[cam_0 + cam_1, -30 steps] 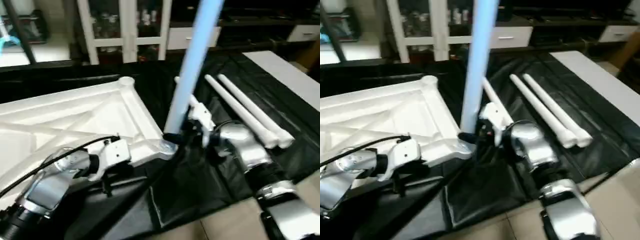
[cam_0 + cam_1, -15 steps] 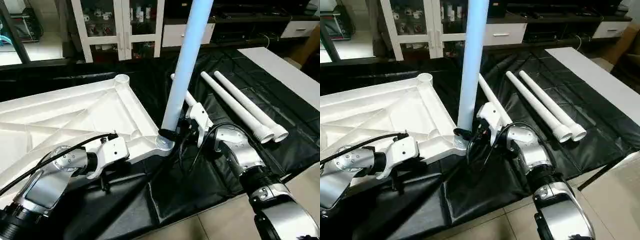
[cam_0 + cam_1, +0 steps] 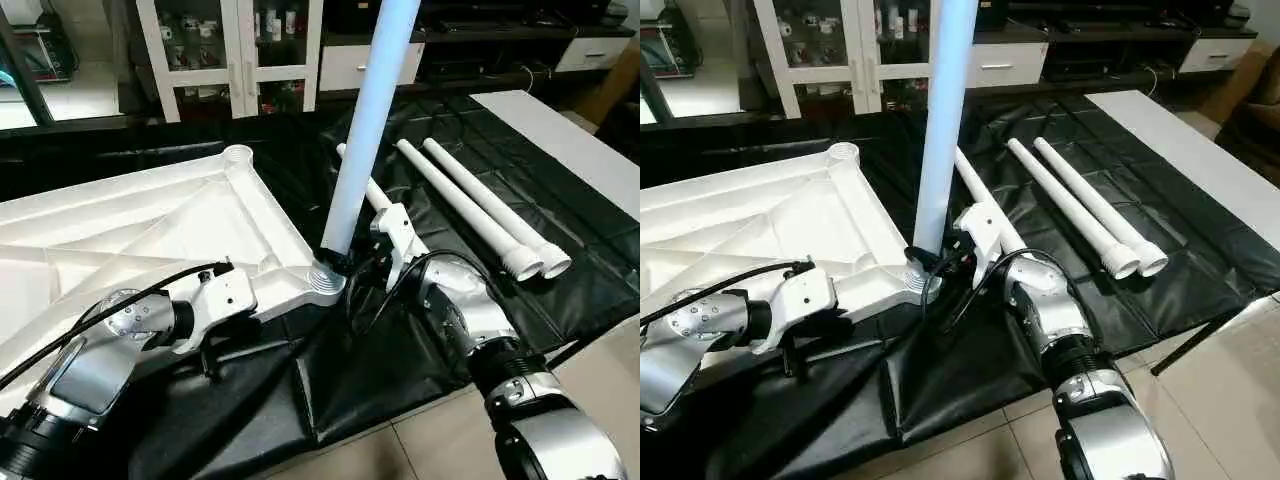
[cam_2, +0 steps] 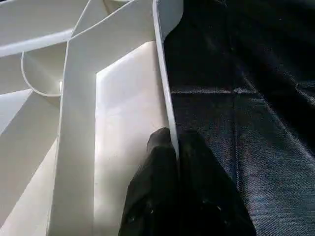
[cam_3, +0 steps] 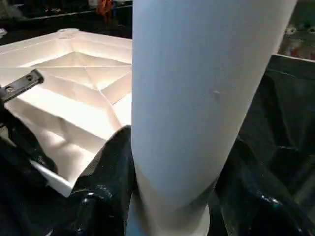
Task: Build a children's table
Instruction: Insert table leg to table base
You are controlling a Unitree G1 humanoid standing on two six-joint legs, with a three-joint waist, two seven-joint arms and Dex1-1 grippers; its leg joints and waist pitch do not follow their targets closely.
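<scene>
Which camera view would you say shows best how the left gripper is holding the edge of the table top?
The left wrist view: the left gripper is shut on the table top, one black finger on each side of its thin rim. In the head views the fingers hide behind the wrist block at the rim. In the right wrist view the left gripper shows only at the left edge.

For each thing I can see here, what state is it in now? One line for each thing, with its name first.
Table top: upside down on the black sheet, ribbed underside up.
Upright leg: held tilted at the near corner socket.
Far corner socket: empty.
Three spare legs: lying flat on the black sheet.
Left gripper: shut on the table top's rim.
Right gripper: shut on the upright leg, low down.
Cabinet: glass doors closed.
</scene>
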